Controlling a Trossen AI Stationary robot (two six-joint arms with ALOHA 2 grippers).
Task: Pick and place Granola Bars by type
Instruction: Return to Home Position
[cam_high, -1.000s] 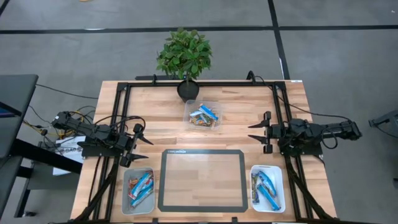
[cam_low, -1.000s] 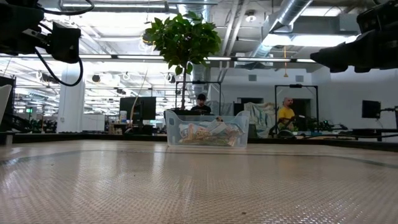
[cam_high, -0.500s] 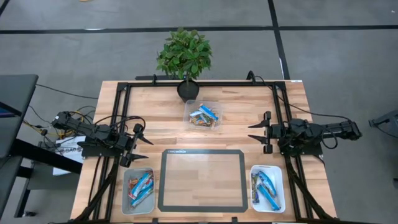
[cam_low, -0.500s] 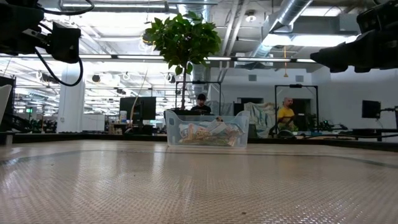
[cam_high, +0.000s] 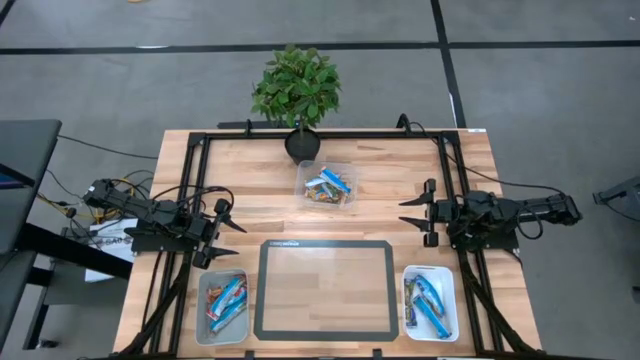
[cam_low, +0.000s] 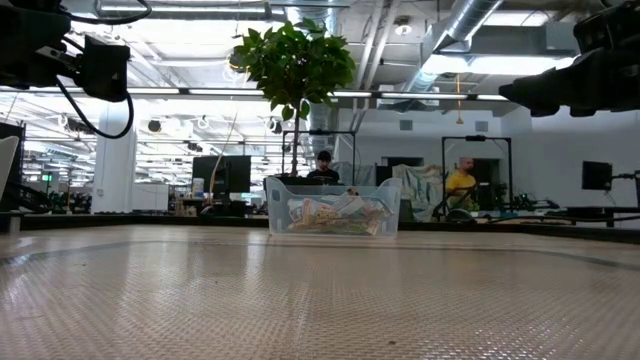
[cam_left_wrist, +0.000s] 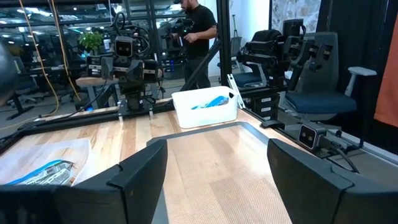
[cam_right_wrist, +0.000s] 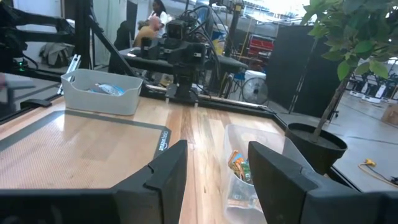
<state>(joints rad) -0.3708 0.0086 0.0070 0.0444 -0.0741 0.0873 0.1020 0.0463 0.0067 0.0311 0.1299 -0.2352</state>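
Mixed blue and orange granola bars (cam_high: 327, 186) lie in a clear bin (cam_high: 345, 170) at the table's far middle, also seen in the low view as the clear bin (cam_low: 332, 212). More blue bars (cam_high: 226, 300) fill a grey bin (cam_high: 203, 322) at the near left, and blue bars (cam_high: 429, 303) fill a white bin (cam_high: 449, 285) at the near right. My left gripper (cam_high: 226, 237) hovers open over the left side of the table. My right gripper (cam_high: 414, 220) hovers open over the right side. Both point toward the table's middle and hold nothing.
A dark-framed mat (cam_high: 326, 288) lies at the near middle between the grey and white bins. A potted plant (cam_high: 298, 95) stands at the far edge behind the clear bin. Black rails (cam_high: 320, 133) run along the far and side edges. People show in the room beyond.
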